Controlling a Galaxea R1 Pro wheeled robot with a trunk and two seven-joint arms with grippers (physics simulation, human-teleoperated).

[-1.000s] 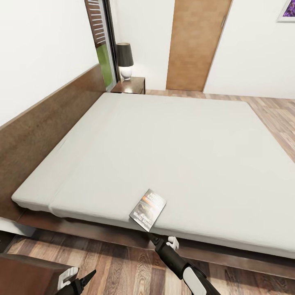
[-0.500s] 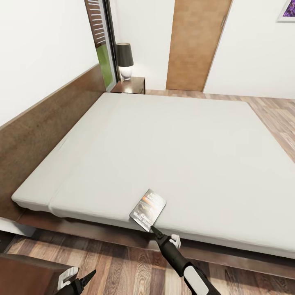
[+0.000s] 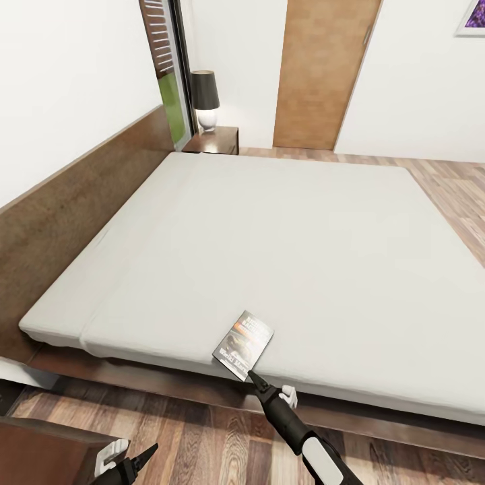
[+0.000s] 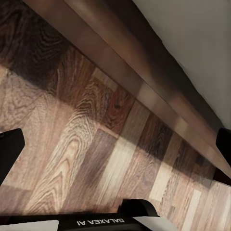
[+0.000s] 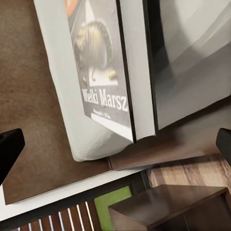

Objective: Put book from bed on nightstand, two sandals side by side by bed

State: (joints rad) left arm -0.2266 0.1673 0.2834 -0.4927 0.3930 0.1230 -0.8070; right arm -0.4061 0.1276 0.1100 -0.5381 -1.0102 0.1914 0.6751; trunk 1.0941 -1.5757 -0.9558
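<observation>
The book (image 3: 244, 345) lies flat on the bed (image 3: 269, 229), close to its near edge, with one corner over the mattress side. My right gripper (image 3: 254, 378) is open just below that corner, its tip almost at it. In the right wrist view the book (image 5: 103, 72) lies ahead, between the spread fingers of the right gripper (image 5: 115, 144). My left gripper (image 3: 138, 461) hangs open low over the floor, in front of the bed frame (image 4: 144, 82). One nightstand (image 3: 217, 140) stands at the far end of the headboard; another (image 3: 40, 448) is at my near left. The two sandals are out of view.
A black-shaded lamp (image 3: 205, 98) stands on the far nightstand. The long brown headboard (image 3: 74, 209) runs along the left wall. A brown door (image 3: 323, 74) is in the far wall. Wood-plank floor (image 3: 202, 438) lies between me and the bed, and also beyond it at the right.
My right gripper has crept a little forward to the book's near corner, then stopped. The book and the left gripper have not moved.
</observation>
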